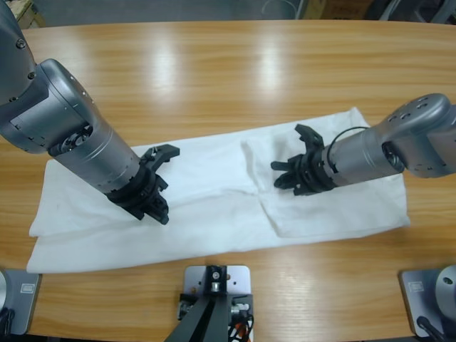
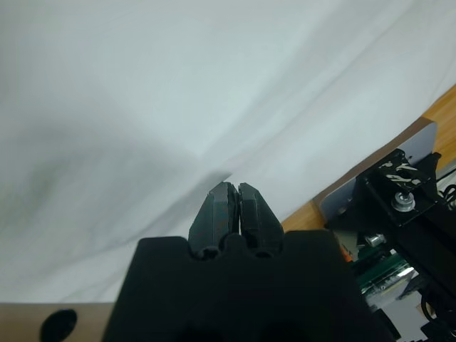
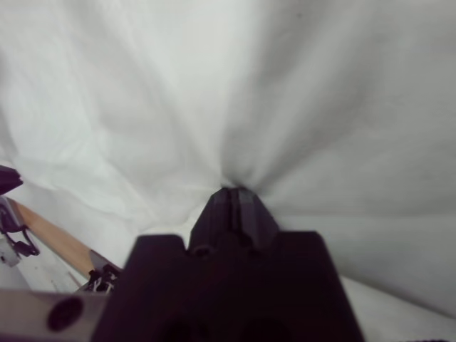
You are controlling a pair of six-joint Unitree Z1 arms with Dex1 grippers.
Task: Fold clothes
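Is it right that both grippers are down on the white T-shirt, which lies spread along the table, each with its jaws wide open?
Not quite. Both the left gripper and the right gripper are down on the white T-shirt, spread along the table, but the jaws are shut, not open. The left wrist view shows them pressed together; the right wrist view shows fabric puckering at them.
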